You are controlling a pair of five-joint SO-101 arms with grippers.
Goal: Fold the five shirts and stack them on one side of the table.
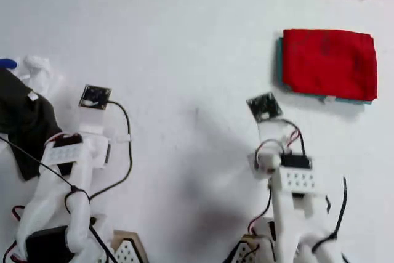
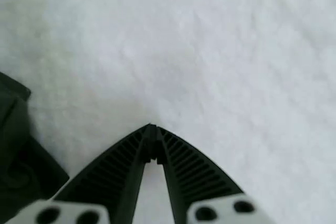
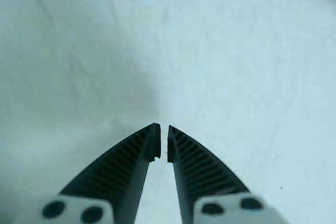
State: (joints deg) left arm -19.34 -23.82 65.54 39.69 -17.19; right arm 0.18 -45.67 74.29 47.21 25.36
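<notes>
Left gripper [image 2: 151, 135]: jaws fully closed, tips meeting, nothing held, over the white table [image 1: 184, 47]. Right gripper [image 3: 163, 140]: all but closed, a sliver of gap between the tips, nothing in it, also over the table. Left arm [image 1: 68, 152] and right arm [image 1: 292, 180] sit at the near edge, well apart. Dark shirt [image 1: 24, 124] lies crumpled just beside the left arm at the table's left edge (left wrist view has it too, near the gripper, not touching). Behind it is a bunched white cloth [image 1: 38, 69], with something blue [image 1: 6, 64] at the edge; can't tell what. Far right: folded red shirt [image 1: 329, 60], stacked on a teal shirt [image 1: 348, 98] whose edges peek out.
</notes>
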